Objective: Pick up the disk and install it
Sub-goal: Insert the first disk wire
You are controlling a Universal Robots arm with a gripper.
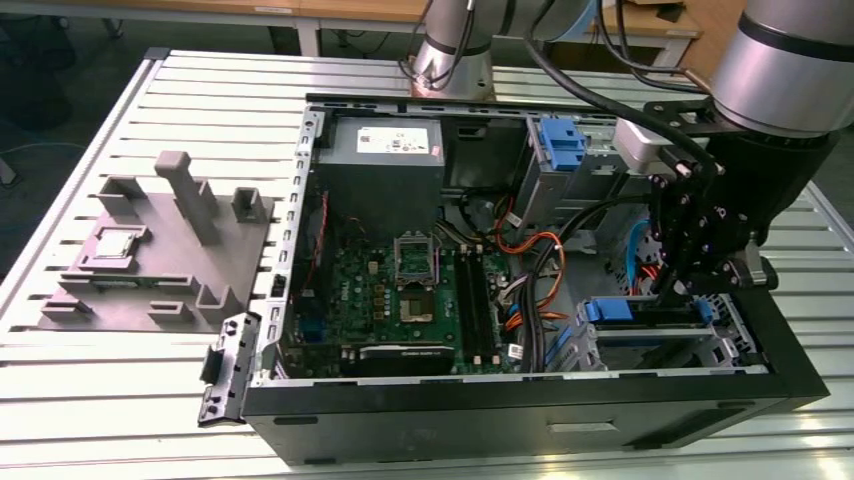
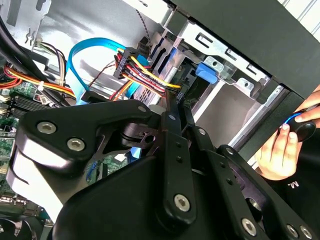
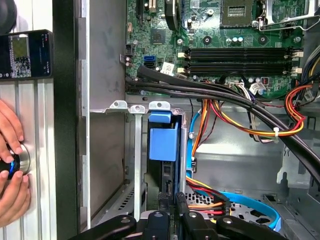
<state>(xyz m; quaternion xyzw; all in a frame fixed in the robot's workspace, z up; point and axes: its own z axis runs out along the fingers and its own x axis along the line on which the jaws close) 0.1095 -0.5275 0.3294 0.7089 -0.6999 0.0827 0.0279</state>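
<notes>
While upright over the case, the tool (image 1: pixel 683 290) (jaws together) meets the disk (image 1: pixel 643 312).

The open computer case (image 1: pixel 534 400) filled the centre and right of the exterior view, with the fixture block (image 1: pixel 160 250) on the table (image 1: pixel 80 400) at middle left. The disk (image 1: pixel 647 312) sat in the case's lower-right bay, directly below the gripper (image 1: pixel 687 285). The motherboard (image 1: pixel 400 290) lay at centre frame.

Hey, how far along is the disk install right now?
Looks done: the disk is off the table and sits in the drive cage inside the case. In hand: the pincer is down at its blue rail. Left: I cannot tell whether it is fully seated.
</notes>
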